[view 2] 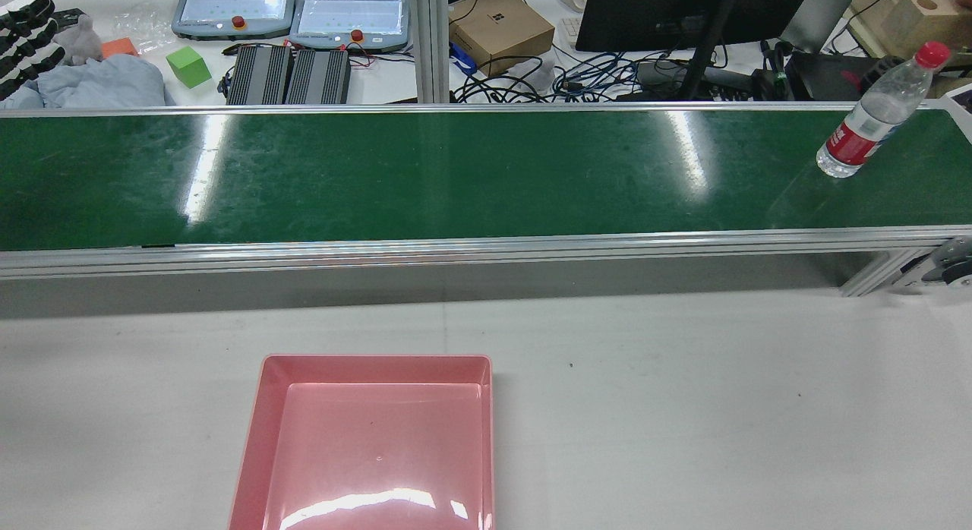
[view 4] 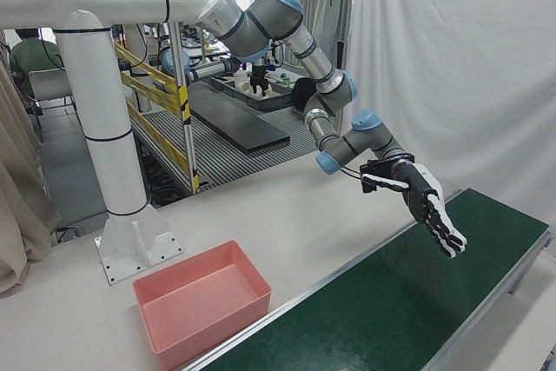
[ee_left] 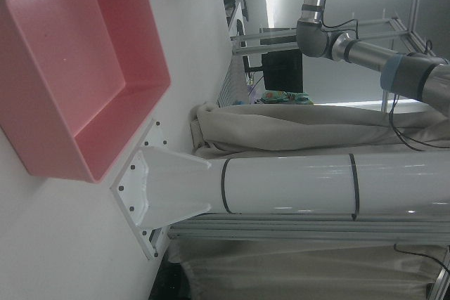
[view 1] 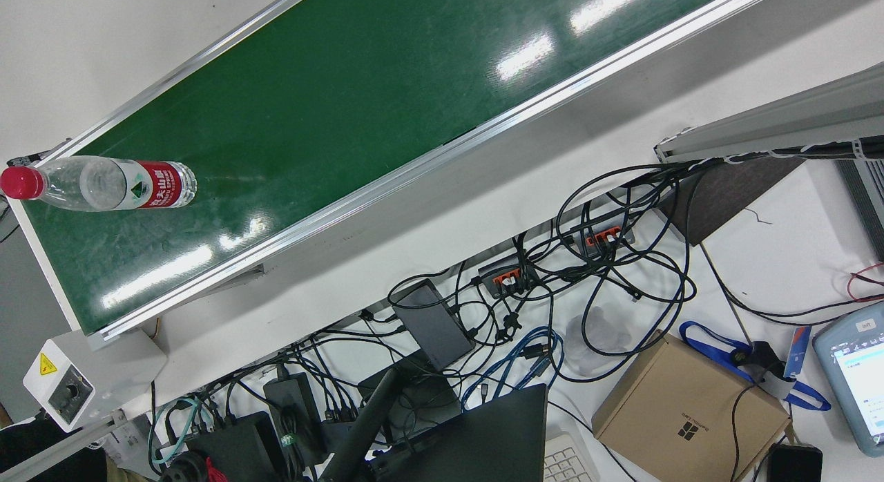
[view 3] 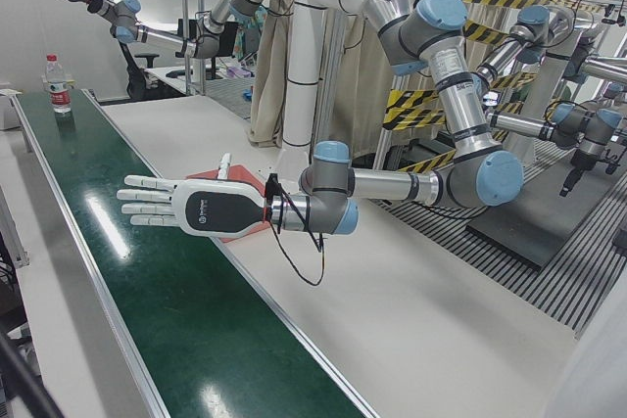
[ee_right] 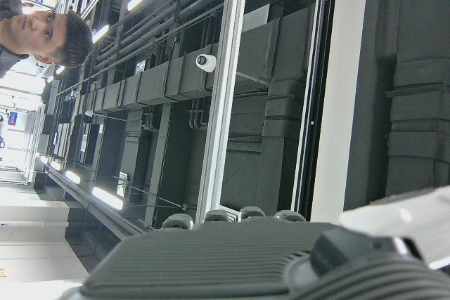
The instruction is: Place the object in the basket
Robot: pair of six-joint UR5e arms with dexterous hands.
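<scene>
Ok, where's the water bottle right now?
The water bottle stands upright at the far right end of the green conveyor belt in the rear view, well away from the pink basket on the white table.

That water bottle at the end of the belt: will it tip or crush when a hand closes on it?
The water bottle stands upright, tall and narrow, so a high sideways nudge would probably topple it. It looks nearly empty, so likely light, and its thin clear wall may buckle under a firm squeeze. Lying down, its round body would probably roll.

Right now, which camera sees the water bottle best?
The front view: the water bottle looks big there, with red cap and label clear. The rear view shows it smaller, the left-front view tiny and far off; other views miss it.
</scene>
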